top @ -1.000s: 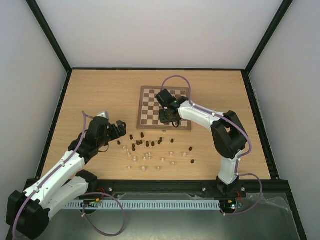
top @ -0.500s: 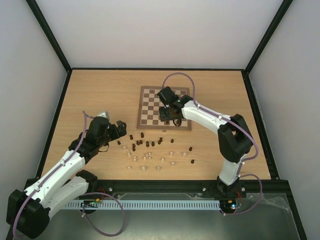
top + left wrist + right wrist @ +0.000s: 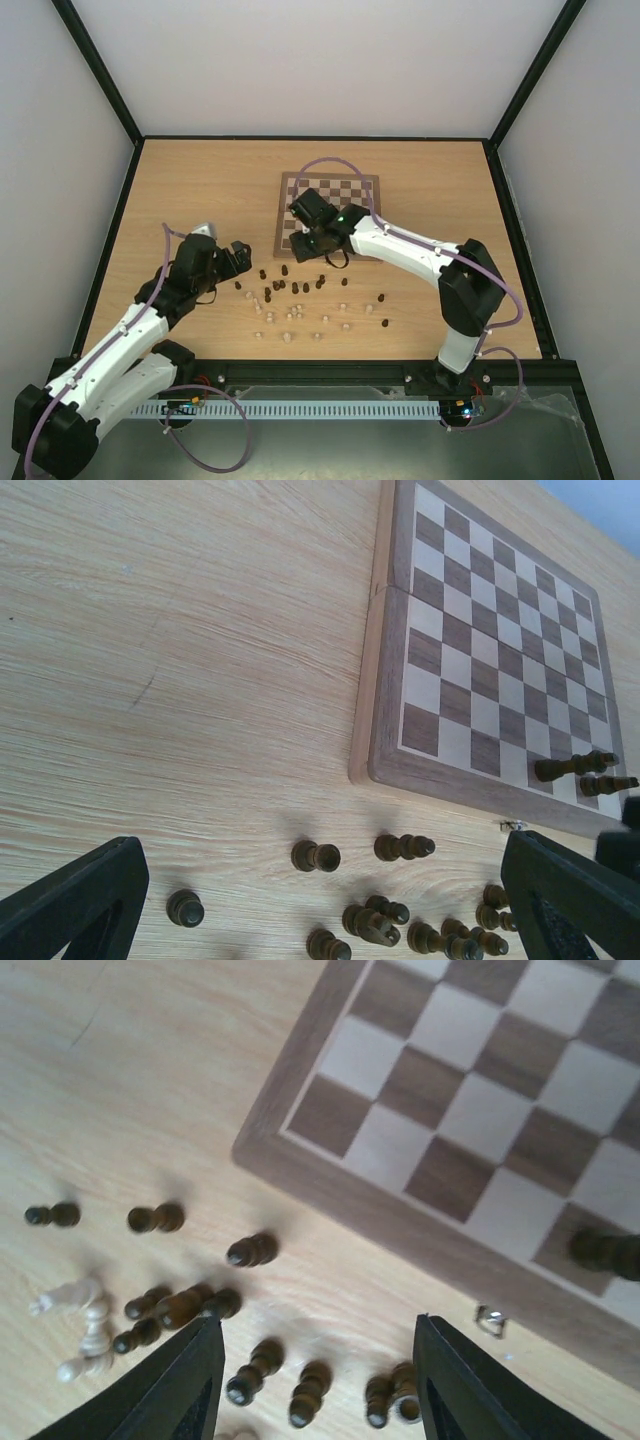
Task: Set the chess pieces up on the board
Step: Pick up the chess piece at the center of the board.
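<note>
The board [image 3: 330, 196] lies mid-table; it also fills the upper right of both wrist views. Loose dark chess pieces [image 3: 285, 285] and pale ones [image 3: 290, 318] are scattered on the tabletop in front of it. Two dark pieces [image 3: 575, 767] stand on the board's near row, and one of them [image 3: 605, 1250] shows at the right edge of the right wrist view. My right gripper [image 3: 315, 1380] hovers open over the dark pieces [image 3: 250, 1250] by the board's near-left corner, holding nothing. My left gripper [image 3: 320, 910] stands wide open above other dark pieces [image 3: 315, 856], left of the pile.
A small metal clasp [image 3: 490, 1318] sticks out of the board's near edge. Pale pieces [image 3: 80, 1325] lie at the left of the right wrist view. A black frame [image 3: 320, 368] runs along the near edge of the table, with grey walls on the other sides.
My right gripper opened, leaving a dark piece on the board's near row, and swung left to the near-left corner. The left arm has not moved.
</note>
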